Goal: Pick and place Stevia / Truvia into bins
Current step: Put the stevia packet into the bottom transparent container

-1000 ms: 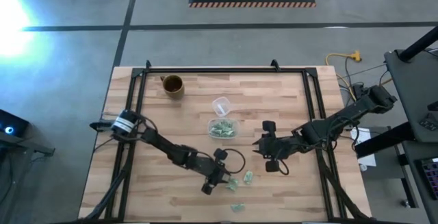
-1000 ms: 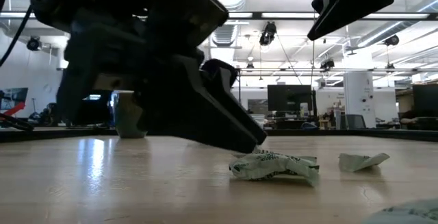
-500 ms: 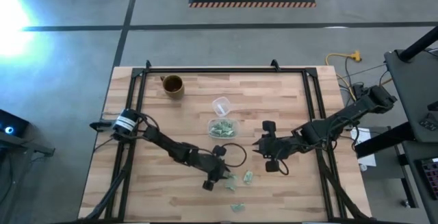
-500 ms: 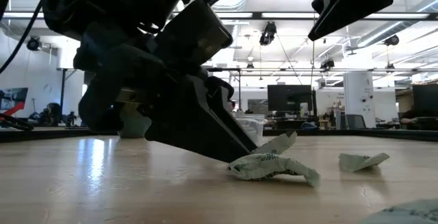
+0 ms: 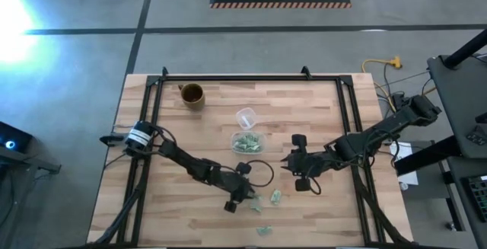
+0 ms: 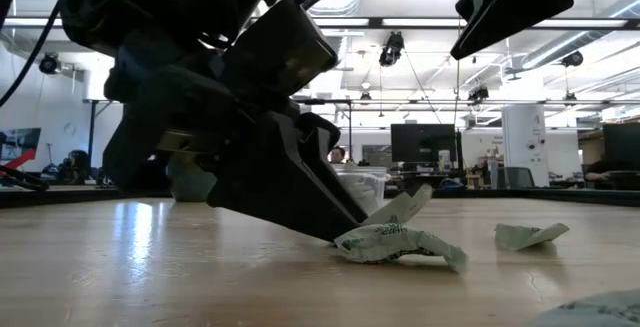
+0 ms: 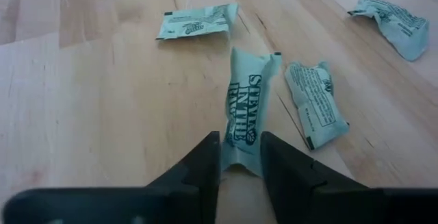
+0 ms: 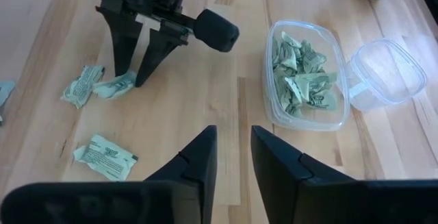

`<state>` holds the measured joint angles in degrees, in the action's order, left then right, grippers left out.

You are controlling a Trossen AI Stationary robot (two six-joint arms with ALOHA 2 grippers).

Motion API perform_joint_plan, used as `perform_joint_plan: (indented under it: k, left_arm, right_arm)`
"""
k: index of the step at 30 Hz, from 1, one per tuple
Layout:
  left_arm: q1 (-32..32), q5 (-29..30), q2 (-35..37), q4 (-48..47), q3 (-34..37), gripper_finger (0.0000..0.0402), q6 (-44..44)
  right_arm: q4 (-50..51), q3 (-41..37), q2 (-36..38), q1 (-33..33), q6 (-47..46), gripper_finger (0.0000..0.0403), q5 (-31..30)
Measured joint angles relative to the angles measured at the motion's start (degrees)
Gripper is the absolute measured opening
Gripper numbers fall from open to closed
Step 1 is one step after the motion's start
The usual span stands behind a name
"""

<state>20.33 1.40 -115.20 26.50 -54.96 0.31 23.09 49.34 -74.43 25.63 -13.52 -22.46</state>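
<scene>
Several pale green Stevia packets lie on the wooden table near its near edge. My left gripper (image 5: 245, 196) (image 7: 239, 162) is shut on one packet (image 7: 245, 107) there. A second, crumpled packet (image 7: 315, 104) (image 6: 400, 245) lies right beside it, and two more (image 7: 195, 22) (image 7: 390, 15) lie farther off. The clear container (image 5: 247, 142) (image 8: 269, 59) sits mid-table and holds several packets. My right gripper (image 5: 293, 169) (image 8: 233, 159) hovers to the right of the container, shut and holding nothing. My left gripper pinches the packet's end nearest the arm (image 7: 239, 152) between its two fingers. The fingers (image 6: 335, 222) slant down from the table's far-left side and lie along the packet. The packet's free end (image 6: 405, 207) is tilted up off the table.
A smaller clear round cup (image 5: 245, 117) (image 8: 387, 73) stands just beyond the container, and a brown mug (image 5: 192, 94) sits near the far left corner. A black frame runs along the table's far and side edges. Bare wood lies between the packets and the container.
My left gripper has sunk a little, staying on the same spot. The packet in its fingers has tipped: its free end, flat on the table a second ago, now stands up behind the crumpled packet. The other packets have kept still.
</scene>
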Motion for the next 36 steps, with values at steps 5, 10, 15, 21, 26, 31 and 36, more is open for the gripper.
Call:
perform_joint_plan:
  k: [5, 10, 15, 21, 26, 31, 36]
  left_arm:
    - [0.01, -0.27, 0.03, -0.09, 0.0, 0.0034, 0.46]
    - [0.01, 0.04, 0.04, -0.07, 0.01, 0.0004, 1.23]
    - [0.01, 0.23, 0.04, -0.05, -0.03, 0.0003, 2.06]
    - [-0.04, 0.88, 1.93, -0.98, 0.13, 0.0003, 3.35]
    - [0.0, 3.69, 6.43, -6.24, 0.15, 0.0003, 3.63]
    - [-0.02, 10.16, 10.97, -13.26, 0.24, 0.0003, 4.62]
    - [-0.13, 18.83, 13.63, -15.98, 0.31, 0.0003, 7.66]
  right_arm:
    - [0.0, 0.0, 0.0, 0.0, 0.12, 0.0077, -0.02]
    - [0.0, 0.0, 0.0, 0.0, 0.15, 0.0081, -0.02]
    - [0.0, 0.0, -0.02, 0.0, 0.17, 0.0078, -0.02]
    - [0.04, -0.02, -0.02, 0.0, 0.17, 0.0072, -0.02]
    - [0.09, -0.13, -0.04, -0.02, 0.17, 0.0078, -0.02]
    - [0.13, -0.28, -0.04, -0.02, 0.03, 0.0078, -0.03]
    - [0.09, -0.28, -0.04, -0.02, 0.0, 0.007, -0.04]
